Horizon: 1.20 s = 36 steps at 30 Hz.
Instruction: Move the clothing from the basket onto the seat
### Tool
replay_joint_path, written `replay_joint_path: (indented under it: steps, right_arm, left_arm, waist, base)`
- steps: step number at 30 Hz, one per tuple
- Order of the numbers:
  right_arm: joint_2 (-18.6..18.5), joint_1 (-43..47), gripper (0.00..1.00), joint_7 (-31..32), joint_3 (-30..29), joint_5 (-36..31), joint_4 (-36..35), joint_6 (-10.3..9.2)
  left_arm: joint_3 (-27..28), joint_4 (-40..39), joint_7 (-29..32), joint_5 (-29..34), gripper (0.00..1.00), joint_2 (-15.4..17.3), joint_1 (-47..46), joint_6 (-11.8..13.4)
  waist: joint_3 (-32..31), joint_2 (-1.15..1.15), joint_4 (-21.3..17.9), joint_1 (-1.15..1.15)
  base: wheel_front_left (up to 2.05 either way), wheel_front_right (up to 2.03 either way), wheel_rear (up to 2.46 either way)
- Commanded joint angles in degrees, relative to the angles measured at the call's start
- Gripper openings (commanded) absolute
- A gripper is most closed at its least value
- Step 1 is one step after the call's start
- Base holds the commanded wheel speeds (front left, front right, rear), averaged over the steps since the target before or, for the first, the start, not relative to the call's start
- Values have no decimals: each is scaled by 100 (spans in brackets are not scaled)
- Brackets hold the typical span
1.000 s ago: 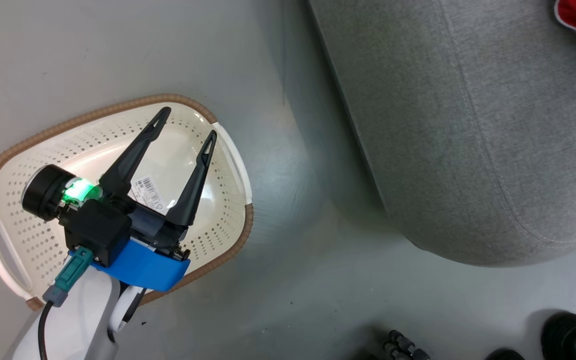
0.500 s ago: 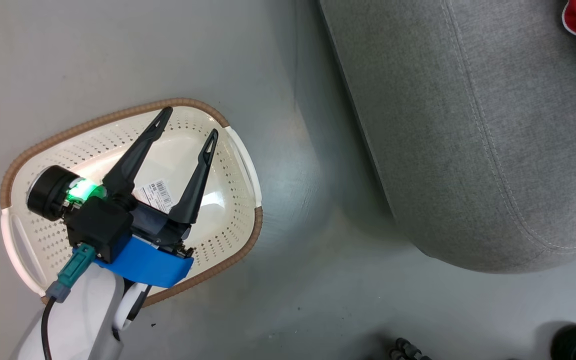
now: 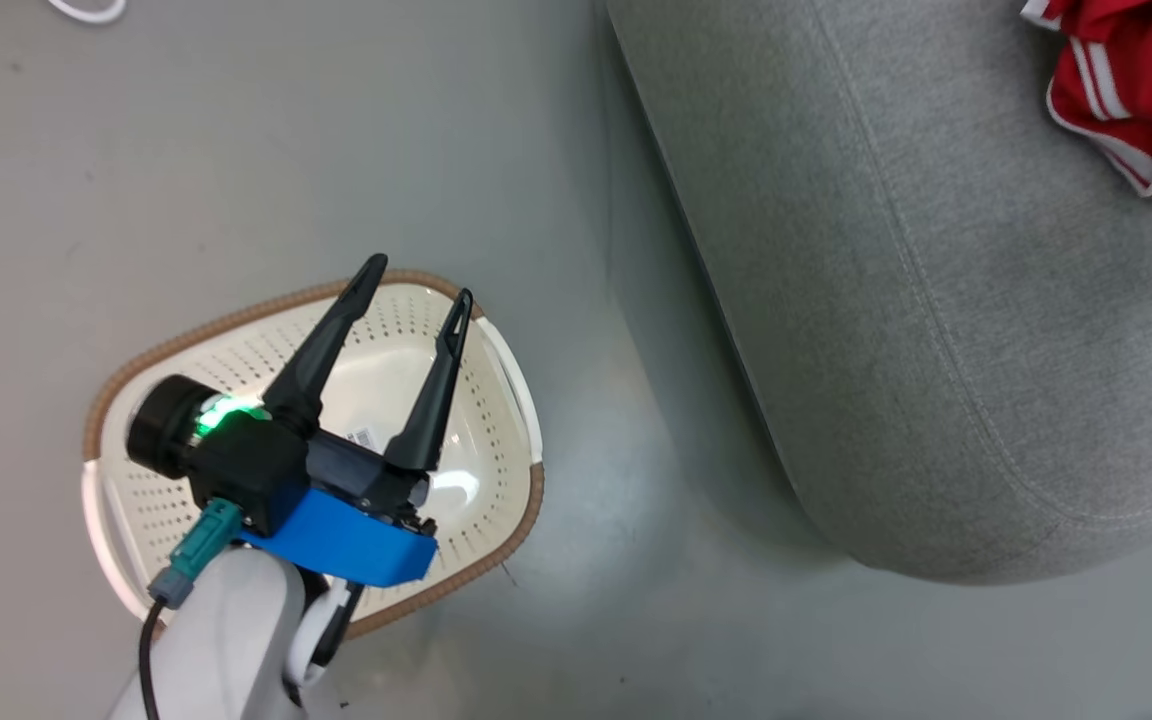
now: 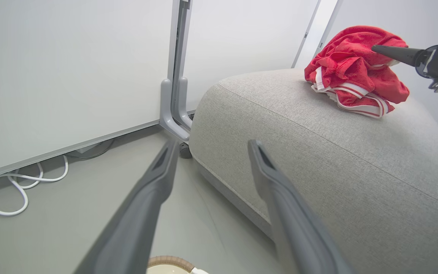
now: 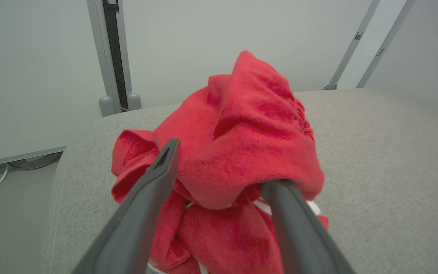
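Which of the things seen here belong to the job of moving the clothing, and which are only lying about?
Belong to the job: clothing, heaped on the seat; basket, on the floor.
Just lying about: white cable on the floor; grey partition foot beside the seat.

White cable (image 4: 66, 170) is lying looped on grey floor (image 3: 236, 150) along white wall panel (image 4: 70, 68); grey post (image 4: 177, 76) is standing between panels.

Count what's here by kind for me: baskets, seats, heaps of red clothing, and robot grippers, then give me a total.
Basket: 1
Seat: 1
Red clothing heap: 1 (garments within it cannot be told apart)
Grippers: 2, left gripper and right gripper
Total: 5
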Motion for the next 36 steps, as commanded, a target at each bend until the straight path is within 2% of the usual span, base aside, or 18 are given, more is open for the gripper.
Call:
replay_joint_path:
  steps: [1, 10, 17, 24, 36]
  right_arm:
    - [-44, 227, 100, -11, 104, 68, -6, 1]
    - [-116, 1016, 100, 134, 435, 221, -224, 1]
    - [6, 1964, 100, 274, 531, 436, -660, 1]
    - [320, 3054, 100, 452, 457, 274, -1532, 1]
    - [1191, 4358, 100, 870, 397, -550, -3048, 1]
  left_arm:
    - [40, 75, -28, -42, 100, -122, 119, -3]
    - [130, 325, -27, -177, 100, -485, 468, -6]
    - [285, 669, -22, -246, 100, -722, 982, -7]
    - [676, 856, -23, -179, 100, -875, 1570, -7]
    - [1355, 1082, -23, 115, 100, -1054, 1963, -7]
  waist:
    - [-436, 0, 124, 0]
    - [-1323, 0, 369, 0]
    - [-2289, 0, 595, 0]
    - [-2957, 0, 826, 0]
    - [-3412, 0, 1409, 0]
  base:
    - [0, 0, 0]
    - [0, 0, 0]
    - [0, 0, 0]
    - [0, 0, 0]
    - [0, 0, 0]
